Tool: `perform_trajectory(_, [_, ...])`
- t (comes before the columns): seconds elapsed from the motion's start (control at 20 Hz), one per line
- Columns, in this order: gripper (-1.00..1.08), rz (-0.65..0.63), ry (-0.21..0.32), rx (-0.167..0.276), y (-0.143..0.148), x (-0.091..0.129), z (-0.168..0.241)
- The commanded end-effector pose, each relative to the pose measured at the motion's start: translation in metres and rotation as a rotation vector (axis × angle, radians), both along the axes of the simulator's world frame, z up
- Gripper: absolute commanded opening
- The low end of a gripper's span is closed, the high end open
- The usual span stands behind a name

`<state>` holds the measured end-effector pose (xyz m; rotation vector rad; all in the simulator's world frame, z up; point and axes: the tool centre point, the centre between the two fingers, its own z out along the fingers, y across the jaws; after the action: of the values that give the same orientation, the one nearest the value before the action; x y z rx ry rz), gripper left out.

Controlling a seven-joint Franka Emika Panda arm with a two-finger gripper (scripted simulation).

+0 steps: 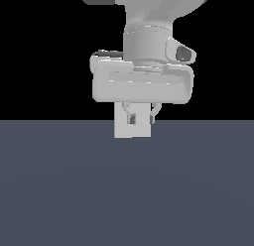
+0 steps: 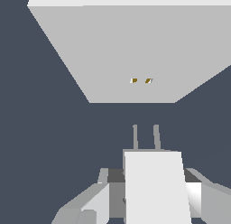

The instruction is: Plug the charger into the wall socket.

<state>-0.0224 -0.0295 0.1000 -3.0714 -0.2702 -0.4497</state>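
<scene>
Holding the charger (image 2: 155, 187) between its fingers, the pincer (image 1: 141, 117) hangs just above the bench (image 1: 127, 190), its jaws pinching the block's sides. On the wrist view the two grey prongs (image 2: 145, 137) stick straight out toward the socket (image 2: 135, 51), so the charger's long axis already points at the plate. A strip of bench still shows between prong tips and plate, so they are apart, not touching. The two small orange-brown marks (image 2: 140, 81) on the plate sit close together and slightly off from the line of the prongs, as far as I can judge; that offset is what the coming push turns on.

On the exterior view the pincer body and fingers cover much of the white block behind them, and I cannot separate charger from socket there. The plate's far edge is cut off on the wrist view.
</scene>
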Motion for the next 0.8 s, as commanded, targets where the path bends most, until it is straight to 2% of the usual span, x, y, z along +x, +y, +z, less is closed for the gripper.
perform_trajectory(0.0, [-1.00,0.001,0.000,0.000,0.000,0.000,0.000])
perform_trajectory(0.35, [-1.00,0.000,0.000,0.000,0.002,0.010,0.000])
perform_trajectory(0.75, [-1.00,0.000,0.000,0.000,0.007,0.038,0.000])
